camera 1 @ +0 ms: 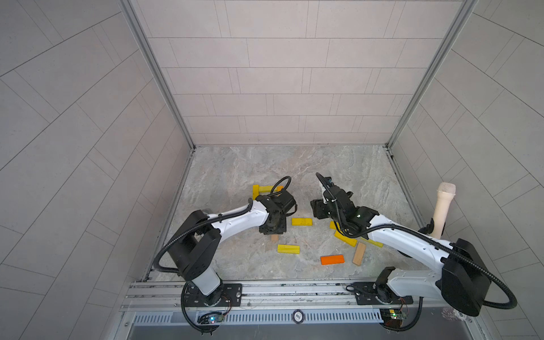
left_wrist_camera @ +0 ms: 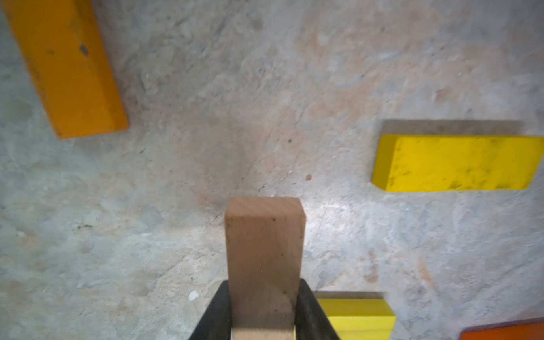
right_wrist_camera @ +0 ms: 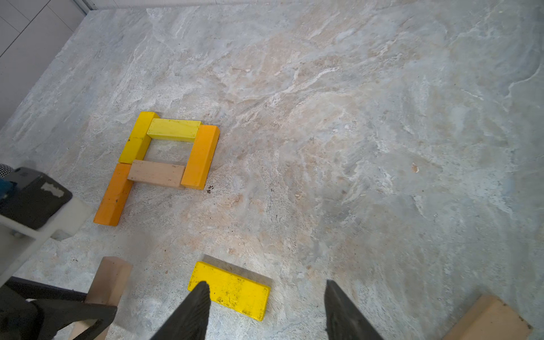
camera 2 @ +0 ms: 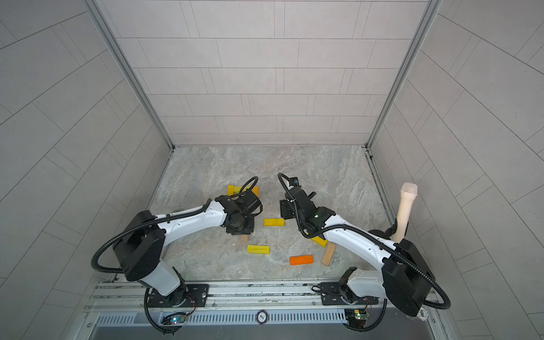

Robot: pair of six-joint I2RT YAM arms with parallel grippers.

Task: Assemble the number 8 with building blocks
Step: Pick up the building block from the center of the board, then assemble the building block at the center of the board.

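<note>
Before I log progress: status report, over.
Left gripper shut on tan wooden bar. Right gripper open near flat yellow bar. Block figure 8: five bars laid, lower loop unfinished.

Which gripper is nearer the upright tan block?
Left. The left gripper is shut on the tan block; the right gripper hovers open off to its side, near a yellow block.

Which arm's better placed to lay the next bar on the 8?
Left, likely. The left gripper is shut on a tan block, ready to carry to the unfinished number 8. The right gripper is open and empty, above a loose yellow block.
</note>
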